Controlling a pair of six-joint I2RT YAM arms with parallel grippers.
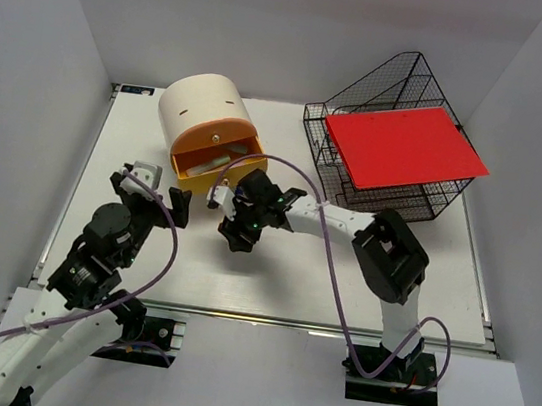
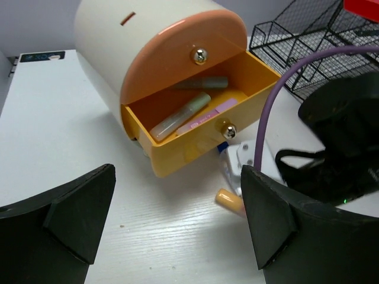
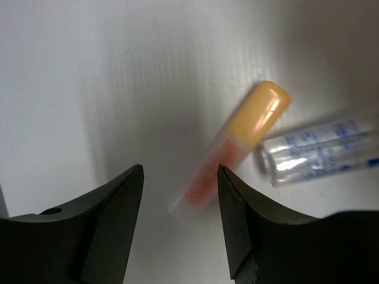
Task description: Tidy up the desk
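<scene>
Hovering low over the white tabletop (image 1: 341, 279), the right gripper (image 3: 179, 177) has its jaws spread apart and grasps nothing. In the wrist view a clear tube with a yellow-orange cap (image 3: 237, 145) lies flat beneath it, its lower end showing in the gap between the two fingers. Just beside that cap lies a transparent tube with blue print (image 3: 320, 151), close enough that I cannot tell whether they touch.

Over on the left, the left gripper (image 2: 177, 177) is released too, jaws wide and empty, facing the cream-and-orange drawer box (image 2: 112, 41). Its lower drawer (image 2: 189, 148) is pulled out, and a couple of pale green tubes and a pink stick lie inside.

At the far right stands the black wire basket (image 1: 359, 185), a red sheet (image 1: 405, 146) lying across its top.

The tabletop itself spans the whole scene, carrying box, basket and loose tubes, with both arms mounted at its near edge.
</scene>
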